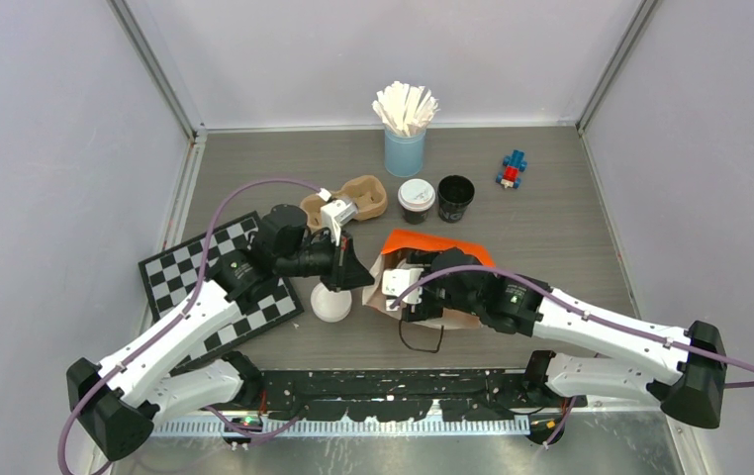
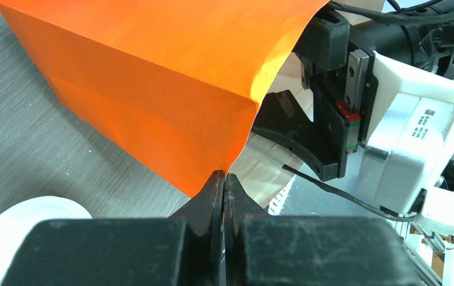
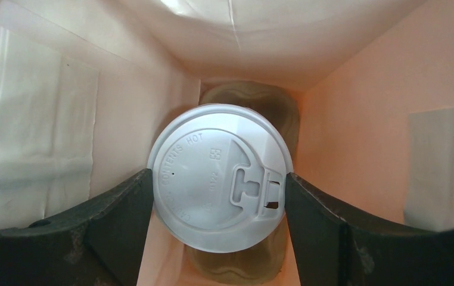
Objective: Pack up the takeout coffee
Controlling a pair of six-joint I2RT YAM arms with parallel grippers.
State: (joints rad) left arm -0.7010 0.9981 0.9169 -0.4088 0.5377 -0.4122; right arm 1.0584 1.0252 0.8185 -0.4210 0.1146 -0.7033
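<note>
An orange paper bag (image 1: 439, 246) stands at mid-table, mouth up. My left gripper (image 2: 224, 179) is shut on the edge of the bag's (image 2: 153, 77) mouth. My right gripper (image 3: 218, 192) reaches inside the bag, its fingers pressed against both sides of a white-lidded takeout coffee (image 3: 218, 173); a brown pulp carrier (image 3: 249, 104) lies under it. Behind the bag stand another lidded takeout coffee (image 1: 417, 199) and a black cup without a lid (image 1: 455, 197).
A loose white lid (image 1: 331, 303) lies left of the bag, below my left gripper. A brown cup carrier (image 1: 356, 197) sits at the back left, a light-blue cup of stirrers (image 1: 405, 148) behind it. A small toy (image 1: 513, 170) is back right, a chessboard (image 1: 213, 282) left.
</note>
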